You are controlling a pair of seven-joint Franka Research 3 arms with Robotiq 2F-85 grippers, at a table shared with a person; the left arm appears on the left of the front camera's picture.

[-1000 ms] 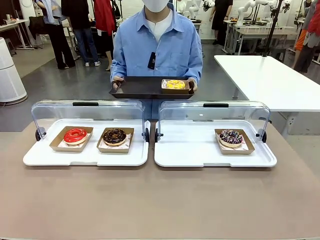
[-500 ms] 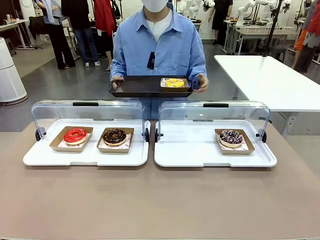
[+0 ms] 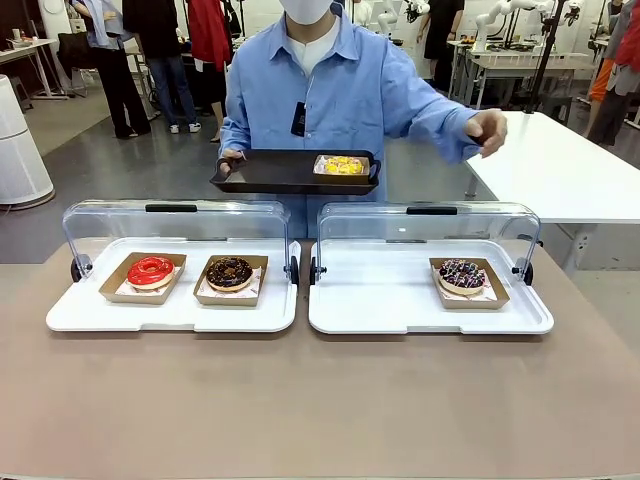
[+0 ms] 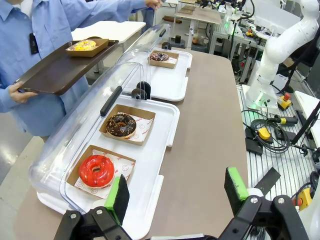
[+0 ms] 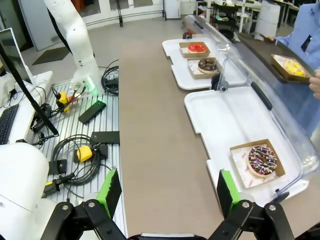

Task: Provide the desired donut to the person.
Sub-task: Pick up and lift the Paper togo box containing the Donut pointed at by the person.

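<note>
The person (image 3: 320, 90) stands at the far side and holds a dark tray (image 3: 270, 173) with one hand; a yellow donut (image 3: 341, 165) in a paper box rides on it. The person's other hand (image 3: 487, 130) is raised out to the right. A red donut (image 3: 150, 270) and a chocolate donut (image 3: 229, 272) sit in the left white case. A sprinkled donut (image 3: 462, 273) sits in the right case. My left gripper (image 4: 176, 192) is open, high and well away from the red donut (image 4: 96, 170). My right gripper (image 5: 168, 194) is open, back from the sprinkled donut (image 5: 262, 161).
Both clear lids (image 3: 175, 225) stand tipped open behind the white cases (image 3: 380, 310). Bare brown tabletop (image 3: 320, 400) stretches in front of them. A white table (image 3: 560, 160) stands at the right, and cables (image 5: 80, 150) lie beside my table.
The person's hand has let go of the dark tray's right end and swung up and out to the right. The tray has shifted slightly left. The donuts in the cases have not moved.
</note>
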